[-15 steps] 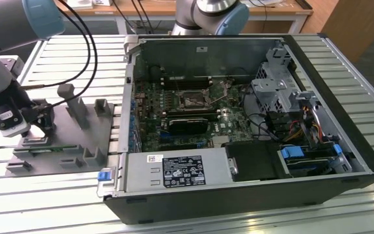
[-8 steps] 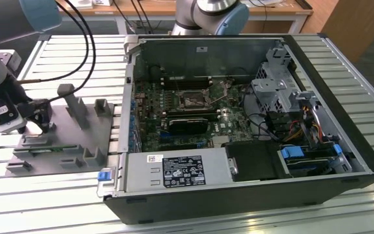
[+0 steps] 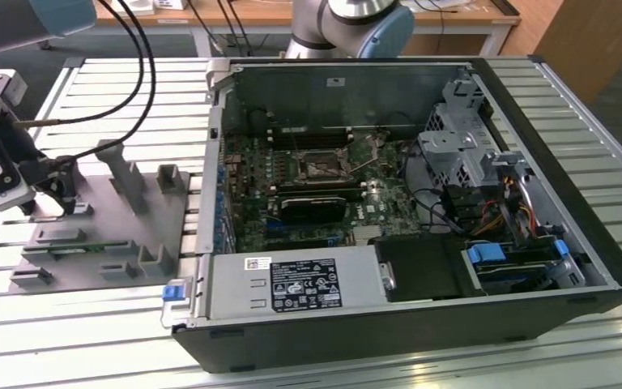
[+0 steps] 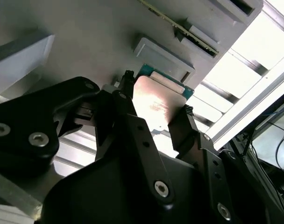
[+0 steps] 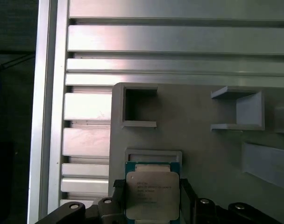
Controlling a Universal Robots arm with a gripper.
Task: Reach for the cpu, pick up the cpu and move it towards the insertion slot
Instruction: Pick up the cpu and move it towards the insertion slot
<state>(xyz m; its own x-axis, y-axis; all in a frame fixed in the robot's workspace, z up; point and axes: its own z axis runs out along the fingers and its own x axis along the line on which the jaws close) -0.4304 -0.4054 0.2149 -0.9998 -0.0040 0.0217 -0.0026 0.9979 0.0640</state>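
Observation:
The cpu (image 5: 152,196), a flat square chip with a shiny silver top and green edge, sits between the black fingers of my gripper (image 5: 151,186) just over the grey fixture plate (image 5: 202,140). In the second wrist view the fingers (image 4: 183,123) press against opposite sides of the cpu (image 4: 156,105). In the exterior view my gripper (image 3: 52,204) is low over the fixture plate (image 3: 106,243) at the exterior view's left. The insertion slot (image 3: 319,164), a square black socket with a metal frame, lies on the motherboard inside the open computer case, well towards the exterior view's right of the gripper.
Grey upright blocks (image 3: 127,174) stand on the fixture plate near the gripper. The case's metal wall (image 3: 211,162) rises between plate and motherboard. A long black card (image 3: 311,207) lies below the socket, and the power supply (image 3: 279,284) fills the case's front. Cables (image 3: 127,49) hang above.

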